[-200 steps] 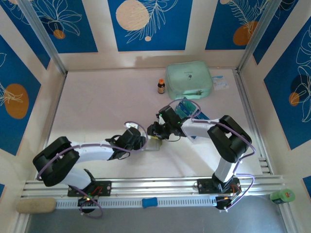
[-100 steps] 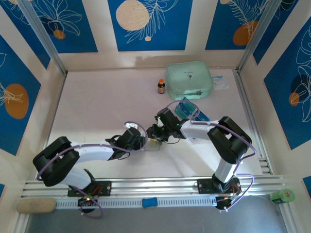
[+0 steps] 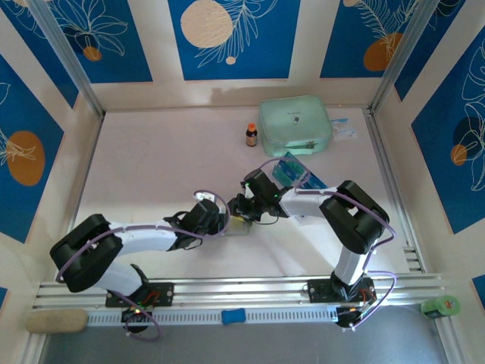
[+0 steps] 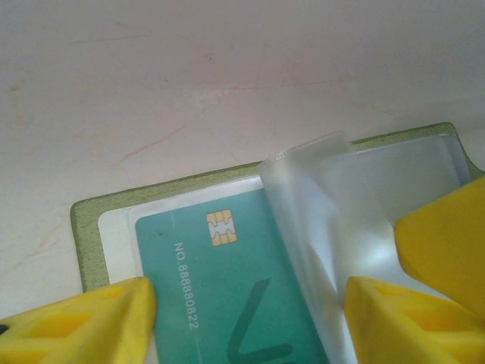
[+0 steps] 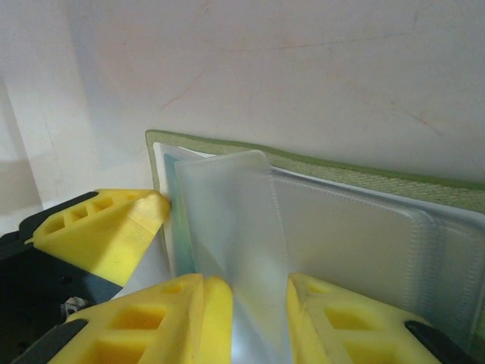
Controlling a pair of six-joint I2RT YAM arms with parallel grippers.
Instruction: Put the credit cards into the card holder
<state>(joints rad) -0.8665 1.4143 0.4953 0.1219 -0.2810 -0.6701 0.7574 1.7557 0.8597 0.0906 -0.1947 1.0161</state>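
The olive-green card holder [image 3: 241, 225] lies open mid-table, and both grippers meet over it. In the left wrist view a teal credit card [image 4: 220, 277] with a gold chip sits in the holder [image 4: 87, 235], partly under a lifted clear pocket flap [image 4: 326, 197]. My left gripper [image 4: 246, 303] stands open astride that card, its right finger clear of the card's edge. My right gripper [image 5: 258, 292] is part open, with the clear flap [image 5: 227, 205] standing between its fingers. More teal-blue cards [image 3: 291, 168] lie behind the right wrist.
A large mint-green zip case [image 3: 294, 125] sits at the back, with a small brown bottle [image 3: 251, 135] to its left and a clear packet [image 3: 343, 129] to its right. Frame rails run along both sides and the near edge.
My left gripper's jaws have widened around the card. The right wrist has shifted slightly left and nearer, its fingers still apart at the flap.
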